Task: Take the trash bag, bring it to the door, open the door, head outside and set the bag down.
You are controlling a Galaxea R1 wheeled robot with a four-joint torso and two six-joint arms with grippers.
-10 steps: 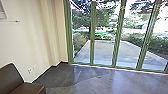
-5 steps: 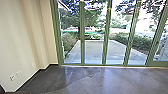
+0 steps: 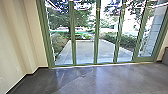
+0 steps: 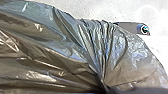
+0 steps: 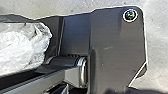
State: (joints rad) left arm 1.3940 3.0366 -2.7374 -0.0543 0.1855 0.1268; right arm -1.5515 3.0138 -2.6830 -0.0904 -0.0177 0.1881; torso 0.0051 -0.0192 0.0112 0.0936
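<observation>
Robot's turned R vs. 1 s ago; glass wall (image 3: 96,47) now sits further L in head view & wide-framed door (image 3: 145,59) (prob.) is at R, so likely lining up w/ exit, bag still indoors. Trash bag (image 4: 57,47) hangs at L wrist, neck pinched in L gripper (image 4: 103,87), contents unclear; R gripper: can't tell.

Shiny grey-brown trash bag (image 4: 50,53), creased, gathered into tight converging pleats
</observation>
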